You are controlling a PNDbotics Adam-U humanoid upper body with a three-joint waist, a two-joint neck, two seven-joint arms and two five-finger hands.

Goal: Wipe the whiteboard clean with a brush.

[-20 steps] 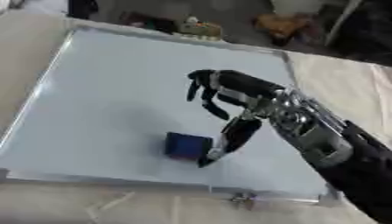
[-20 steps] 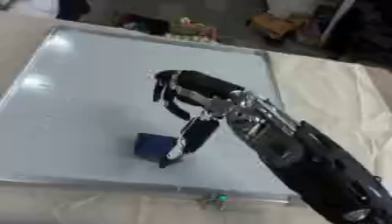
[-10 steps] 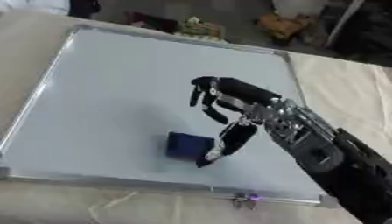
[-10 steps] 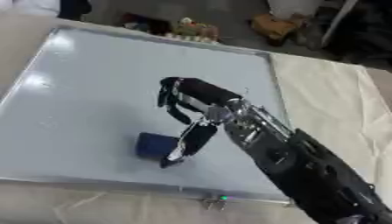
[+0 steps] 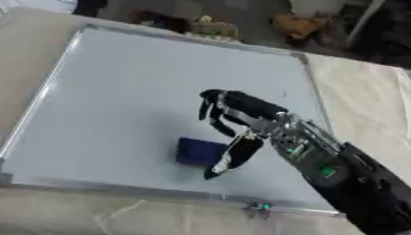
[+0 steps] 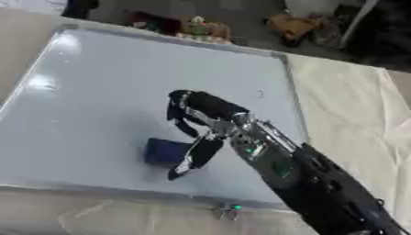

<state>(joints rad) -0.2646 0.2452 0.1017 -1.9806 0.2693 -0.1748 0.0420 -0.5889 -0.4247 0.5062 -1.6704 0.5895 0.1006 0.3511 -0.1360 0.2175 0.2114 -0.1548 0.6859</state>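
Note:
A large whiteboard (image 5: 128, 87) with a silver frame lies flat on the table, its surface pale and shiny. A small dark blue brush block (image 5: 199, 152) rests on the board near its front edge. My right hand (image 5: 241, 120) comes in from the lower right and hovers just right of the brush. Its fingers hang curved over the board and the thumb points down beside the brush's right side. The fingers hold nothing. A small dark mark (image 5: 283, 94) shows near the board's right edge. My left hand is in no view.
A beige cloth (image 5: 369, 101) covers the table around the board. Clutter, with brown and yellow objects (image 5: 210, 26), lies past the board's far edge. A small green-lit clip (image 5: 259, 207) sits at the board's front frame.
The right hand has shifted slightly and stays beside the brush. The brush has not moved on the board.

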